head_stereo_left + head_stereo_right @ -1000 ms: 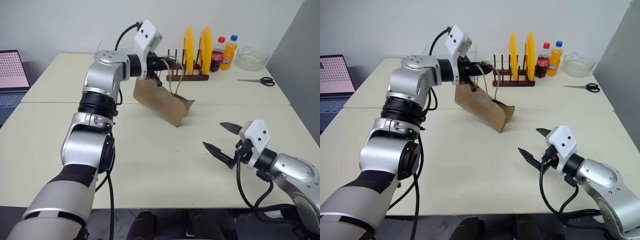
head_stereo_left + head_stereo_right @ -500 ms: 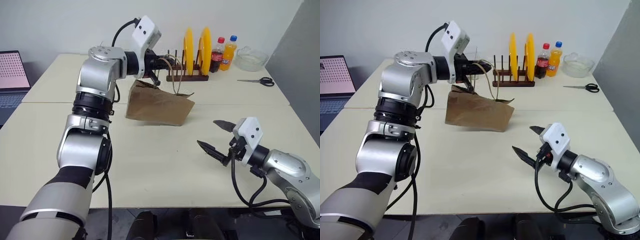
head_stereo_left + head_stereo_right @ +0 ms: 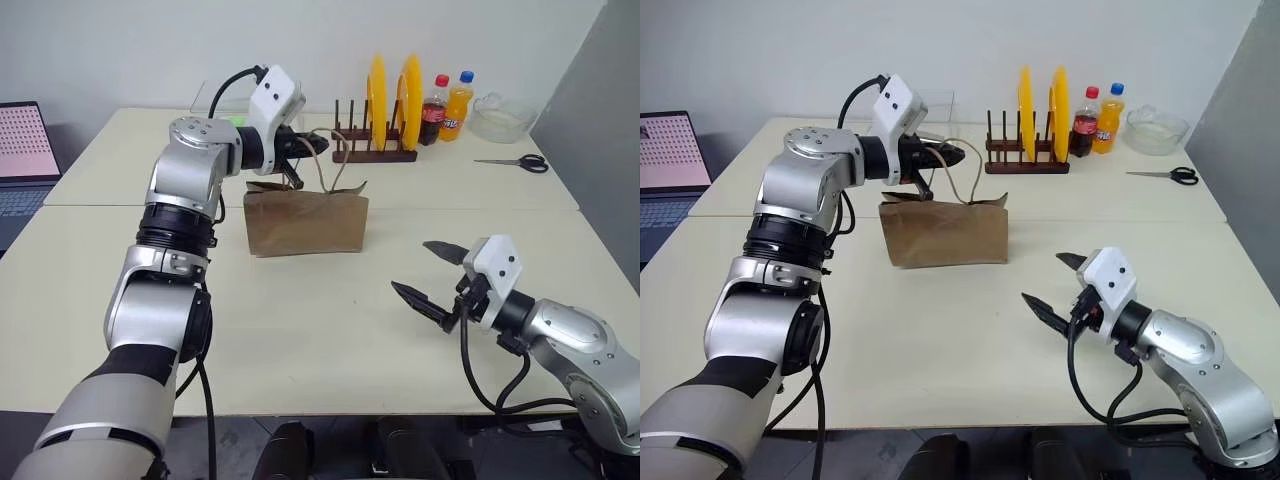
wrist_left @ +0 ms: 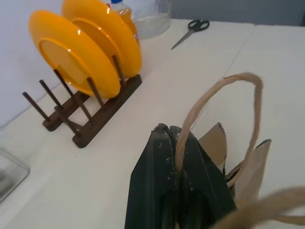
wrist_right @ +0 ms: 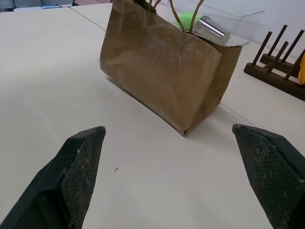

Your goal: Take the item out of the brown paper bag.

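Pale table [image 3: 330, 330] against a plain wall, dish rack [image 3: 375, 152] with two yellow plates [image 3: 393, 92] at the back, two bottles [image 3: 447, 104], a glass bowl [image 3: 503, 115] and scissors [image 3: 515, 162] beyond it, a laptop [image 3: 22, 150] at the far left edge. The brown paper bag [image 3: 306, 222] stands upright mid-table, mouth up, base on the surface. Left gripper [image 4: 177, 157] is clamped tight on one tan loop handle [image 4: 214, 102] above the bag's rim, keeping it upright. Right gripper [image 3: 1058, 282] hovers low over the table, fingers spread wide and holding nothing, well apart from the bag and aimed toward it. The item isn't visible; probably inside the bag, but the mouth can't be seen into from the head views, so that's a guess. Progress: early. Bag is positioned and steadied, that's all. Left to do: bring the right gripper over the opening, reach in, grasp the item, lift it clear of the bag.
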`<move>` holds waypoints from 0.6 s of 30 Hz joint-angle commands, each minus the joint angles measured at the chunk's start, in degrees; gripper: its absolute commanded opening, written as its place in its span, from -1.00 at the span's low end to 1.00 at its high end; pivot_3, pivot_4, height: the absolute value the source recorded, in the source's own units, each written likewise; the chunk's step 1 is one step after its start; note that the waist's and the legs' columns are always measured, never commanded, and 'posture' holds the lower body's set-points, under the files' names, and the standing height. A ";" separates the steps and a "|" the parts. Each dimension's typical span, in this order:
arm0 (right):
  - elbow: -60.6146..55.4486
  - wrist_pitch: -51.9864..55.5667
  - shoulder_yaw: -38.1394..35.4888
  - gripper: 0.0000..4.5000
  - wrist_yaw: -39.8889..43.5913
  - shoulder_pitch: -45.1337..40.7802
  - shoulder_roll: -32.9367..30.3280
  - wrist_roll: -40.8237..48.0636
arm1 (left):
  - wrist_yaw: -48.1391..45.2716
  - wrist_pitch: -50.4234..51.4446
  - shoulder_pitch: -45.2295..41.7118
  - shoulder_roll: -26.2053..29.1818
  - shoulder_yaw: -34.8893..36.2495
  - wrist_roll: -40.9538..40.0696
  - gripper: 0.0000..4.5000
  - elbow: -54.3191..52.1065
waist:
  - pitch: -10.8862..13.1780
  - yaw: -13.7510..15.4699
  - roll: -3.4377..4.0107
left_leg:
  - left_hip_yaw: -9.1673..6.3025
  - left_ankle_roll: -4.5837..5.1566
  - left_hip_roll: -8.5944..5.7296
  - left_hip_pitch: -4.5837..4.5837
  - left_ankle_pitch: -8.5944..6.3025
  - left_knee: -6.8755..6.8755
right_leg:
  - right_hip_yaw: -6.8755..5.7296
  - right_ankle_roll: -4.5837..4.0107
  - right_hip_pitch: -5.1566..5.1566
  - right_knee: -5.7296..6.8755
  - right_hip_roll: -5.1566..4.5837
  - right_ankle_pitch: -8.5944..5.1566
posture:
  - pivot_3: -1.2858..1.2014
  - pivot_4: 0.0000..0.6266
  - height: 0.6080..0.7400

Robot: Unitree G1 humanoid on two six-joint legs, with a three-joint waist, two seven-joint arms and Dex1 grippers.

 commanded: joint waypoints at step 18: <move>3.20 -4.86 2.73 1.00 4.14 -5.24 -0.01 -0.92 | -1.73 -2.63 13.10 9.43 1.94 -1.22 0.96 -17.71 | 0.00 -0.21 0.01 | 0.03 0.00 0.01 0.14 0.00 -0.01 | 0.09 -0.14 0.01 0.12 0.00 0.07 | 0.03 -0.52 1.00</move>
